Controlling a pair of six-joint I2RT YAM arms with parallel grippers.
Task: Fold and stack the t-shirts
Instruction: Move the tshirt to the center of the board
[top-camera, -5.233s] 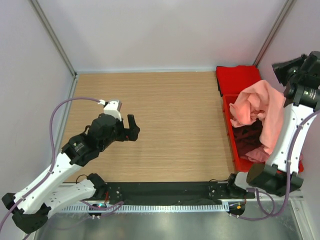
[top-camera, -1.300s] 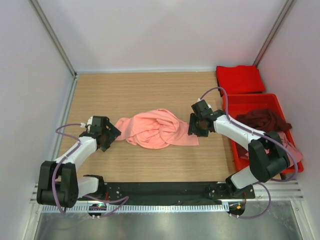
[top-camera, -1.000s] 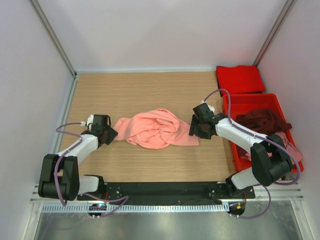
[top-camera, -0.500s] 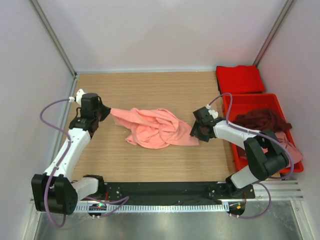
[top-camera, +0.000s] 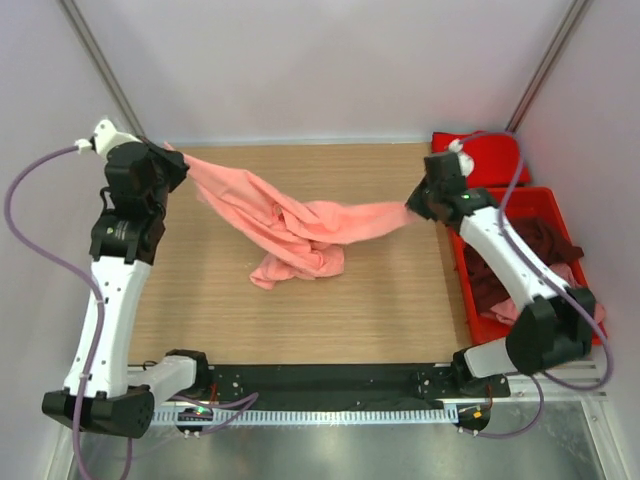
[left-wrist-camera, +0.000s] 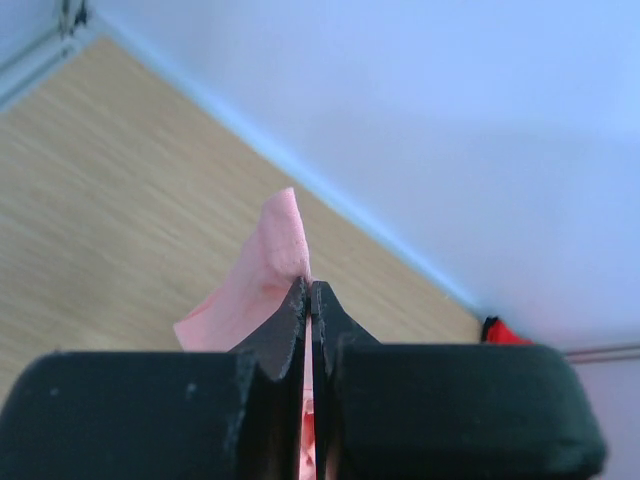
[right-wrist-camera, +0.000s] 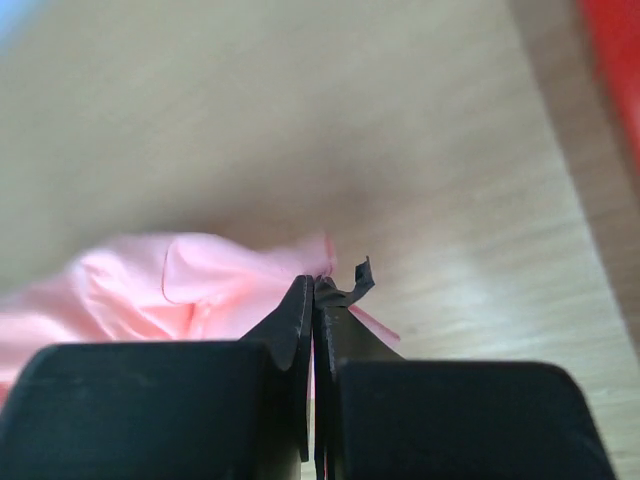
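I have the left gripper (top-camera: 172, 160) pinched fully shut on one edge of the salmon-pink t-shirt (top-camera: 290, 225), held high near the back left corner of the table (top-camera: 380, 300). In the left wrist view a tongue of pink cloth sticks out past the closed fingertips. The right gripper (top-camera: 414, 206) is likewise clamped tight on the opposite end of the same shirt, at the right side of the table just beside the red bin (top-camera: 464, 290). Its wrist view shows the cloth bunched at the closed tips, with wood grain below. Between my two grips the shirt hangs as a twisted band, its ends raised off the wood and its middle sagging. A crumpled lower part lies on the table a little to the near side of centre. In the bin I see the dark maroon t-shirt (top-camera: 492, 282) and, toward the near end, a bit of the dusty pink t-shirt (top-camera: 515, 310), both crumpled and partly hidden by the right arm. The bright red t-shirt (top-camera: 490, 152) lies flat behind the bin, in the back right corner.
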